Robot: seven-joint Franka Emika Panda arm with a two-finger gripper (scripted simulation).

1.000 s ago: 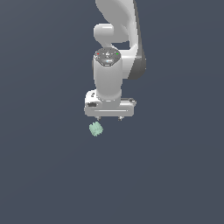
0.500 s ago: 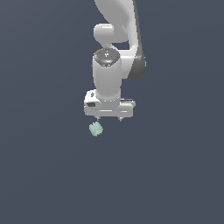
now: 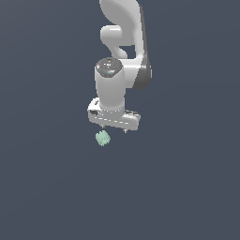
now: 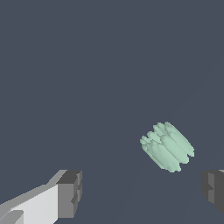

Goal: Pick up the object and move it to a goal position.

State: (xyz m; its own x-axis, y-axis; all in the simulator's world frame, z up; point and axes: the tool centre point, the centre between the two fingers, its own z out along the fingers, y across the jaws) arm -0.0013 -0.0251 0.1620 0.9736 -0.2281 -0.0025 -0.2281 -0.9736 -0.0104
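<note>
The object [image 3: 102, 138] is a tiny pale mint-green ridged piece lying on the dark grey floor. It sits just below my white gripper [image 3: 113, 128] in the exterior view, toward that view's left. In the wrist view the object [image 4: 167, 146] lies ahead of the fingertips, nearer one dark pad [image 4: 213, 189] than the other pad [image 4: 70, 193]. The jaws stand wide apart and hold nothing. The gripper is above the object and does not touch it.
The dark grey floor [image 3: 187, 187] spreads flat all around. The white arm [image 3: 123, 42] rises behind the gripper in the exterior view.
The gripper has edged slightly toward the object. The object has not moved.
</note>
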